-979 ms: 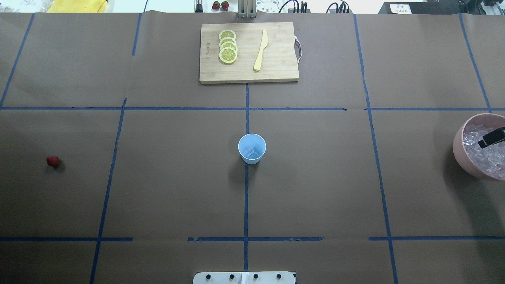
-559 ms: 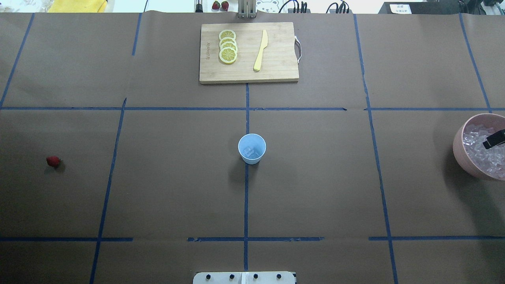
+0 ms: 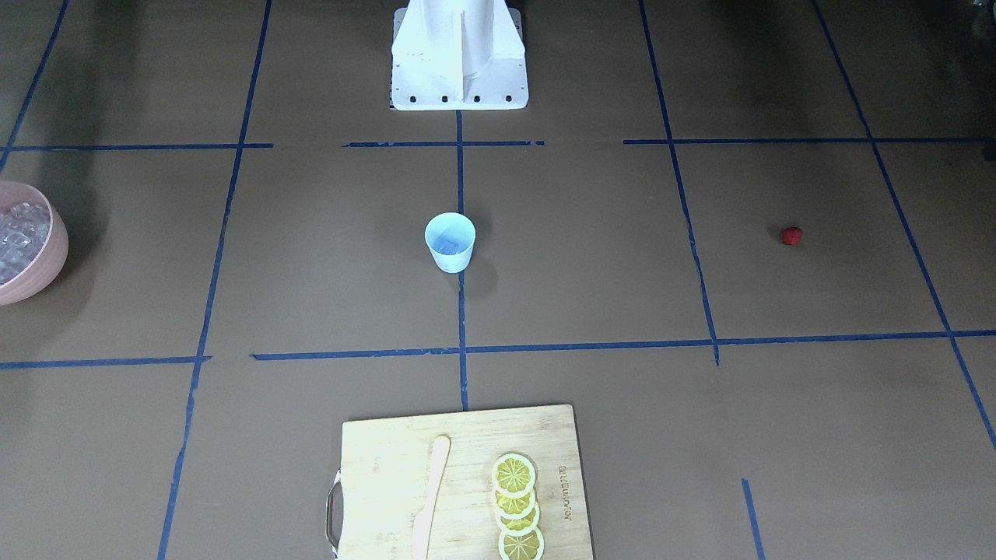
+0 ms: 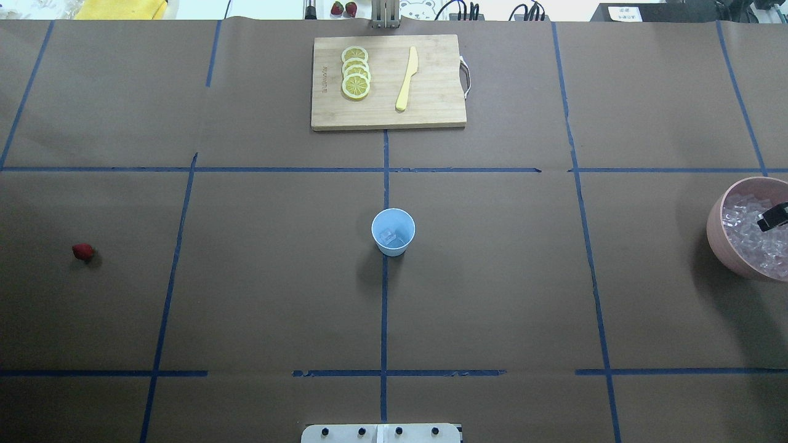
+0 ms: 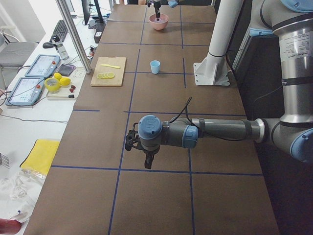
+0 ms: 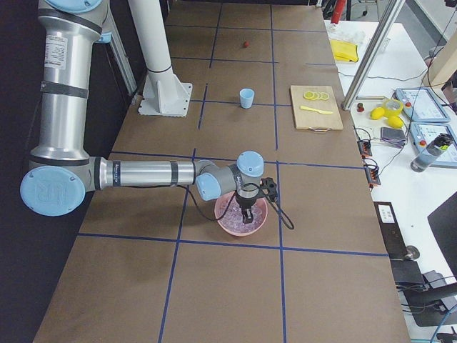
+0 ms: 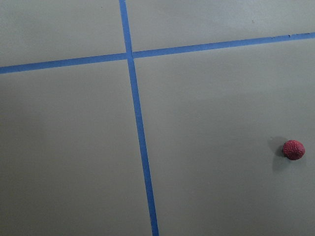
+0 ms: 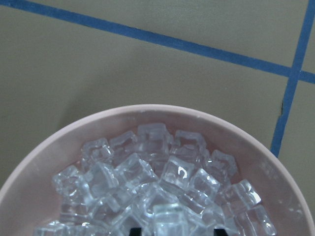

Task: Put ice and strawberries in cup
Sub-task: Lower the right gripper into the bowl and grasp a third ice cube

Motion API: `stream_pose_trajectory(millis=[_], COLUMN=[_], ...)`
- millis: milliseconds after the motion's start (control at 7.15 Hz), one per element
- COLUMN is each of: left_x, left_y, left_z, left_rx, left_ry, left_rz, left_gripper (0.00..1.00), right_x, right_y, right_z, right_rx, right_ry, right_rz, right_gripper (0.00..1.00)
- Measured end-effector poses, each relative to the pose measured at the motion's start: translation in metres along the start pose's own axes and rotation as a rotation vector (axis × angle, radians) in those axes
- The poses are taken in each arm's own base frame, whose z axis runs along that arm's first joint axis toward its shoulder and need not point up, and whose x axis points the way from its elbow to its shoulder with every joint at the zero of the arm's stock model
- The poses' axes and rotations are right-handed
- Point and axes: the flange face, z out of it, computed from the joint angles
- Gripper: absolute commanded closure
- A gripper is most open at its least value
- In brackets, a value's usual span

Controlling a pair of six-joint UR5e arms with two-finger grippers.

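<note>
We counted one cup (image 4: 393, 231), light blue and upright, at the middle of the table (image 4: 246, 295). At least one cube of ice (image 4: 388, 235) lay in its bottom, and more than that we could not tell. One strawberry (image 4: 82, 251) lay alone on the paper at the cup's 9 o'clock in the overhead view, well apart from it. At 3 o'clock, equally far off, stood one pink bowl (image 4: 714, 231) heaped with more ice, too jumbled to count.

The right gripper (image 6: 248, 214) hung point-down in that bowl. Its two fingertips (image 8: 135, 232) showed apart at the wrist view's lower edge with ice between them, clamped on nothing we could see. The left gripper (image 5: 148, 165) hung above the table, and we could not tell how its jaws stood. Its wrist camera caught the strawberry at about 3 o'clock.

At the cup's 12 o'clock lay one cutting board (image 4: 431, 104). It bore four lemon slices (image 4: 356, 74) in an overlapping row and, at their 3 o'clock, one pale knife (image 4: 407, 79).
</note>
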Motion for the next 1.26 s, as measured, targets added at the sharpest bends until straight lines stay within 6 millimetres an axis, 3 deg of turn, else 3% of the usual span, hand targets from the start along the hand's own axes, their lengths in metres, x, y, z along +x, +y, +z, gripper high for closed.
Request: stream_pose_trajectory(millis=[140,420,559,839,1119,1259], left_x=[0.0,0.0,0.0,0.001,0.002,0.004], left_y=[0.0,0.0,0.0,0.0,-0.001,-0.002], left_z=[0.0,0.0,0.0,-0.001,-0.002,-0.003], left_rx=[0.0,0.0,0.001,0.005,0.008,0.012], left_ry=[0.0,0.0,0.0,0.0,0.0,-0.001], left_rz=[0.001,0.005,0.008,0.013,0.017,0.019], left_gripper=[0.0,0.0,0.0,0.0,0.0,0.0], right_x=[-0.001,-0.004,-0.009,-0.032,-0.093,-0.141], right_y=[-0.001,-0.003,-0.005,-0.003,-0.007,-0.013], right_z=[0.0,-0.006,-0.02,-0.082,-0.135,-0.146], right_rx=[0.001,0.012,0.04,0.152,0.233,0.236], right_ry=[0.0,-0.003,-0.009,-0.026,-0.1,-0.159], right_rz=[-0.002,-0.01,-0.018,-0.009,0.139,0.223], right_gripper=[1.0,1.0,1.0,1.0,1.0,1.0])
